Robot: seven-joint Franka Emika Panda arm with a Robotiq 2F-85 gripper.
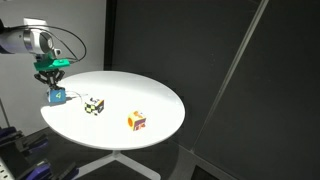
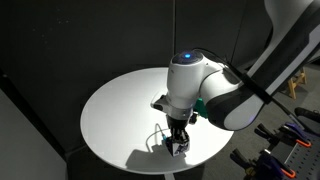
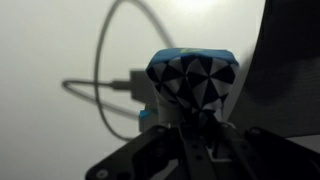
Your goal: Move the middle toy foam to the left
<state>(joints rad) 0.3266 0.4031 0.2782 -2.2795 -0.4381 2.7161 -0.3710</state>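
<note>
Three foam cubes, one round white table [image 1: 150, 90], one robot arm [image 2: 230, 95].
One blue-and-white foam cube [image 1: 57, 97], one green-black-white checkered cube [image 1: 94, 104], one orange-yellow-red cube [image 1: 136, 121].

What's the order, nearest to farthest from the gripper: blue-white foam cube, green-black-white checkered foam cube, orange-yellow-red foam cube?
In an exterior view, from the gripper:
1. Blue-white foam cube, held in its jaws, above the table.
2. Green-black-white checkered foam cube, beside that.
3. Orange-yellow-red foam cube, nearer mid-table.

Nothing here can be read but a 4 on the blue-white foam cube: no word or brand. At the centre of the wrist view, the middle toy foam [image 3: 192, 80] shows black-and-white triangles and some blue, no letters.
</note>
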